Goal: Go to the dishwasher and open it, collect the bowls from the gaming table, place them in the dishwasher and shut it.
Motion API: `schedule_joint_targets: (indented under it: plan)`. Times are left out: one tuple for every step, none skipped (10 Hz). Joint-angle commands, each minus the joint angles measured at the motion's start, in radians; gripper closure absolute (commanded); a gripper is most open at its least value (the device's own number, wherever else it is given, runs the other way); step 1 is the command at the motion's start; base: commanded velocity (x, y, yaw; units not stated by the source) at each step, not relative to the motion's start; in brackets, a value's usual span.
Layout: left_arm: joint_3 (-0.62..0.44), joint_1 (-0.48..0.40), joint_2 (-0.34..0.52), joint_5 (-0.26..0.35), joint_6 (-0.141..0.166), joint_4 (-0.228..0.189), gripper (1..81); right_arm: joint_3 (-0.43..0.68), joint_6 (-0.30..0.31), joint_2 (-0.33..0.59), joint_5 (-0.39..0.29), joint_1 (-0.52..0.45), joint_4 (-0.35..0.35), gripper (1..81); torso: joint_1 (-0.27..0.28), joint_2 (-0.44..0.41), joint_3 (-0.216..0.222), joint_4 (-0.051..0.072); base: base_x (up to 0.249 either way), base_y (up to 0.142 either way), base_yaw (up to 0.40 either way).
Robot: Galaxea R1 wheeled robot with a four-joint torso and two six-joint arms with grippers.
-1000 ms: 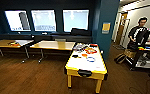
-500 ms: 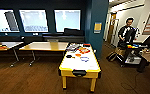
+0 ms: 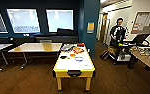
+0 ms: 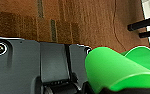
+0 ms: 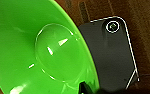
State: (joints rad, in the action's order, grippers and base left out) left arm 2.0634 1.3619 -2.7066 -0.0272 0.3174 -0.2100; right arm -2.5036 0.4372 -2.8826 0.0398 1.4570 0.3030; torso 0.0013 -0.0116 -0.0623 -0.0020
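Ahead of you, the white-topped, yellow-edged gaming table (image 3: 73, 64) stands on brown wood-look floor (image 3: 28, 80), small bowls (image 3: 76, 56) mid-top. A glossy lime-green plastic bowl (image 5: 28, 50) fills much of the right wrist view; whether either pincer is apart or clamped, you cannot tell.

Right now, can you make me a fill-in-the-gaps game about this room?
1. The gaming table has a white top and a ___ edge.
2. The bowl seen close up in the right wrist view is bright ___.
3. A person stands on the ___ side of the head view.
4. The floor under the table is made of ___.

Missing words: yellow; green; right; wood
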Motion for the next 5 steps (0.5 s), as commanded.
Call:
schedule_joint_targets:
  plan:
    - [0.003,-0.060,0.002,0.035,0.000,-0.005,81.1,0.006,-0.005,0.006,-0.046,-0.052,0.025,81.1,0.000,0.000,0.000,0.000,0.000,0.000,-0.196]
    - [0.023,-0.057,-0.007,0.035,0.000,-0.006,81.1,0.006,-0.005,0.004,-0.046,-0.052,0.024,81.1,0.000,0.000,0.000,0.000,0.000,0.000,-0.196]
    - [0.032,-0.056,-0.010,0.033,-0.001,-0.008,81.1,0.006,-0.003,0.004,-0.046,-0.052,0.024,81.1,0.000,0.000,0.000,0.000,0.000,0.000,-0.195]
    - [0.035,-0.056,-0.015,0.035,-0.001,-0.011,81.1,0.005,-0.003,0.004,-0.046,-0.052,0.024,81.1,0.000,0.000,0.000,0.000,0.000,0.000,-0.197]
    - [0.035,-0.056,-0.015,0.035,-0.003,-0.009,81.1,0.005,-0.005,0.000,-0.046,-0.055,0.027,81.1,0.000,0.000,0.000,0.000,0.000,0.000,-0.199]
